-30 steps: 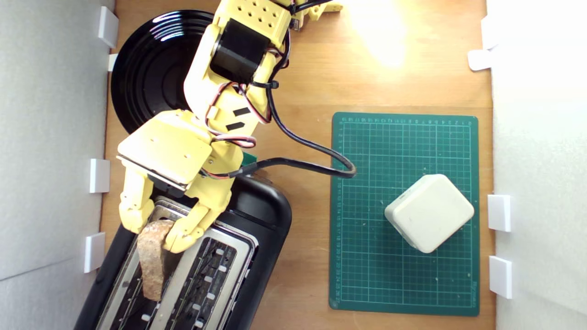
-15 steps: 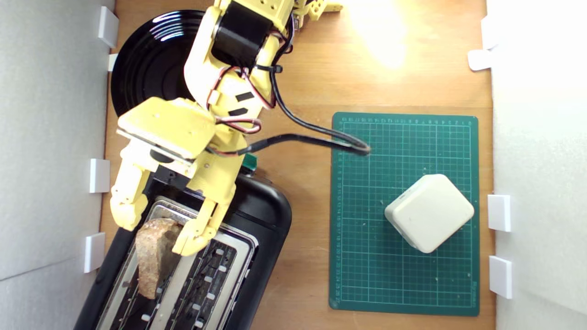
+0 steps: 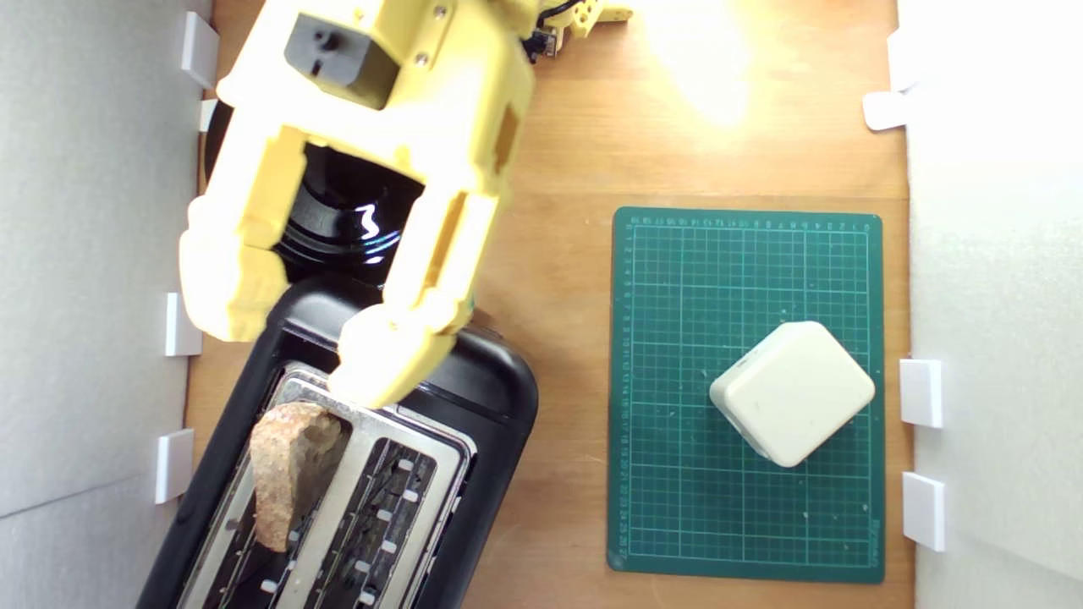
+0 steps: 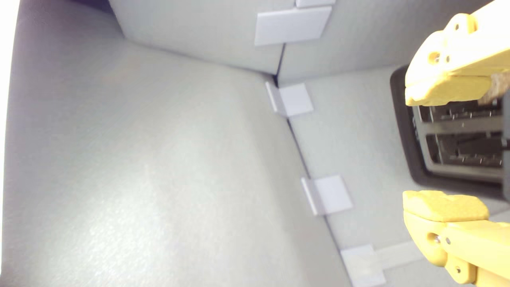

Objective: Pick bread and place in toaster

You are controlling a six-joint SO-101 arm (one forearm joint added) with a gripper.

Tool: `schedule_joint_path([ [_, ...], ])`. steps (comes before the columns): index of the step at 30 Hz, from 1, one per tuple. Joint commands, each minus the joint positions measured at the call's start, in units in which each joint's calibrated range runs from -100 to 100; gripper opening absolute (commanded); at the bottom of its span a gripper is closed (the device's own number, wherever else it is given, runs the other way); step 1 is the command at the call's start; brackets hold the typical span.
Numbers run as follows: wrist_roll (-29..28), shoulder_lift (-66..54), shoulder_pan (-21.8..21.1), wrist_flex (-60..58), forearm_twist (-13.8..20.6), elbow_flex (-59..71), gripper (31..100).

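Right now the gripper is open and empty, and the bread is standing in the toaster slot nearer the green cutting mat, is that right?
Not quite. The exterior view shows the bread standing in the toaster slot farther from the green cutting mat, on the exterior view's left. The slot nearer the mat is empty. The rest holds: the gripper is open and empty.

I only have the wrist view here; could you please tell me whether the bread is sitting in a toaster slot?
Observer: Yes, the bread stands in the slot of the toaster nearer the exterior view's left, its top sticking out.
Operator: Is the gripper clear of it?
Observer: The gripper hangs over the toaster's end by the black plate, apart from the bread.
Operator: Anything else nearby?
Observer: A cream-white block sits on a green cutting mat, at the exterior view's right.
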Motion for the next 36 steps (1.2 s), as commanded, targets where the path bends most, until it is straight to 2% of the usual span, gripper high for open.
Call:
schedule_joint_path([
  [1,-5.45,-5.07,-2.64,-0.82,-0.14,1.44,81.0],
  [9,-21.09,-17.63,-11.02,-0.99,-0.23,17.87,81.0],
  [14,-27.22,-27.28,-15.77,-0.90,-0.23,32.49,81.0],
  [18,-27.63,-36.27,-20.21,-0.99,-0.23,47.47,81.0],
  [21,-27.58,-42.84,-21.90,-0.99,-0.23,57.46,81.0],
  [28,-26.33,-53.32,-22.46,-0.73,-0.60,73.07,80.9],
  [33,-21.57,-61.64,-21.74,-0.73,-4.95,85.78,80.9],
  [36,-20.41,-67.05,-21.74,-0.64,-4.95,94.50,80.9],
])
